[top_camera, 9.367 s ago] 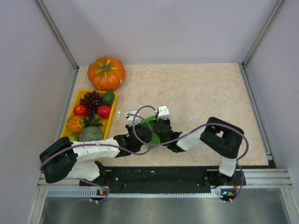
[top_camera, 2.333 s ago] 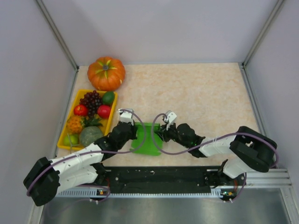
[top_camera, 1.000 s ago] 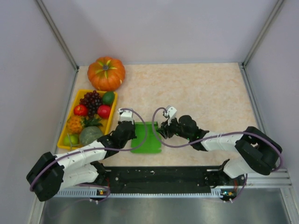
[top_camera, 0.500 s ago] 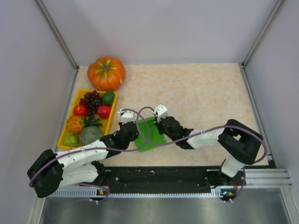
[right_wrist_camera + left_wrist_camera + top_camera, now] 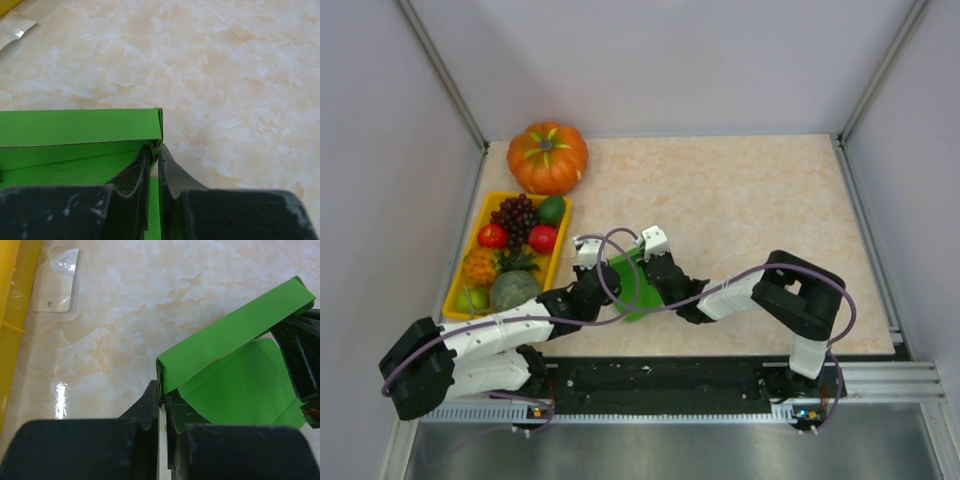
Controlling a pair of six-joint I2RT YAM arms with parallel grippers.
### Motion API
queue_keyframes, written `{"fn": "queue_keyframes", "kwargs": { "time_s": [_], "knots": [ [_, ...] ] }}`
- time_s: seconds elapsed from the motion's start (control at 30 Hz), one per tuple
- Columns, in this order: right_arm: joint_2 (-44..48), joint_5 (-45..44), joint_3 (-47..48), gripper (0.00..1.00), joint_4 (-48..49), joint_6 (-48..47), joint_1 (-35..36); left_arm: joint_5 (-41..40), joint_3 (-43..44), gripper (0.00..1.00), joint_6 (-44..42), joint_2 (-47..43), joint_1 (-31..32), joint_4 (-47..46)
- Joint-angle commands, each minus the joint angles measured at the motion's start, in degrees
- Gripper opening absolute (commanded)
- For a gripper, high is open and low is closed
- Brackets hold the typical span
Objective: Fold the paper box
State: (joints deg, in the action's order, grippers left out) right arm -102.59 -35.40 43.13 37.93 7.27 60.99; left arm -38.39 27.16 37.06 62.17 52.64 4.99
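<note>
Paper box (image 5: 628, 272) is held low over the near middle of the table (image 5: 770, 200), just right of the yellow tray (image 5: 10, 290). Left gripper (image 5: 161, 391) is clamped on its left folded corner, right gripper (image 5: 156, 149) on the right corner. Both arms are stretched low, converging. Since a second ago, the right forearm is swung left.

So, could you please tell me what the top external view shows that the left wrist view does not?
Only the top external view shows the pumpkin and the fruit in the yellow tray. Only the left wrist view shows, close up, the left gripper pinching a corner of the paper box, and plainly a clear bag on the table. Both show the green box and the tray's yellow rim.
</note>
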Motion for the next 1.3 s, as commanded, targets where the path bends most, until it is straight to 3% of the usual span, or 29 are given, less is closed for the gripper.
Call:
{"fn": "queue_keyframes", "kwargs": {
  "time_s": [0.0,0.07,0.13,0.33,0.43,0.47,0.53,0.63,0.73,0.93,1.03,1.07,1.13,1.23,1.27],
  "knots": [
    [-6.55,-13.43,4.93,0.0,-1.53,-2.78,3.85,-0.28,2.02,0.0,3.46,-0.21,0.97,-3.85],
    [-9.02,-22.73,9.06,0.0,-5.57,-2.79,4.75,-1.24,2.63,0.0,4.85,-0.12,1.06,-2.63],
    [-11.93,-26.72,12.05,0.0,-12.14,-0.08,4.93,-1.77,2.81,0.0,5.74,0.05,1.23,-2.27],
    [-11.06,-28.94,10.92,0.0,-14.12,2.31,4.66,-2.22,2.99,0.0,7.5,-0.12,1.5,-1.83],
    [-9.4,-23.16,7.17,0.0,-9.31,3.02,3.26,-0.02,2.29,0.0,7.5,-0.12,1.59,-3.67],
    [-7.21,-13.57,4.62,0.0,0.64,1.71,2.56,0.51,1.76,0.0,7.15,-0.12,1.59,-4.11],
    [-5.27,-2.21,-1.27,0.0,8.62,0.74,1.68,0.6,1.32,0.0,7.59,0.23,1.59,-4.38],
    [-1.57,5.48,-6.46,0.0,15.49,0.47,0.36,-0.89,1.49,0.0,7.77,0.93,1.59,-2.89],
    [1.07,7.09,-9.2,0.02,17.0,0.82,-0.78,-1.95,1.41,0.0,7.42,1.37,1.59,-2.53],
    [3.53,5.96,-11.93,0.13,16.21,0.73,-1.14,-2.83,2.02,0.0,7.59,2.25,1.59,-2.1],
    [5.37,6.39,-12.81,0.25,14.2,1.08,-1.14,-4.06,2.46,0.0,7.94,2.43,1.59,-0.78],
    [6.16,6.74,-12.99,0.35,12.97,1.43,-1.14,-4.49,2.46,0.0,8.03,2.51,1.59,-0.51],
    [10.18,6.84,-13.25,0.41,8.5,3.09,-1.14,-5.46,2.55,0.0,8.12,2.52,1.59,-0.25],
    [17.57,9.19,-15.09,0.59,-1.26,6.25,-1.05,-6.08,3.16,0.0,7.68,2.87,1.5,0.71],
    [23.25,9.9,-14.84,0.66,-10.51,7.31,-1.14,-6.17,3.34,0.0,7.76,3.22,1.5,0.98]
  ]
}}
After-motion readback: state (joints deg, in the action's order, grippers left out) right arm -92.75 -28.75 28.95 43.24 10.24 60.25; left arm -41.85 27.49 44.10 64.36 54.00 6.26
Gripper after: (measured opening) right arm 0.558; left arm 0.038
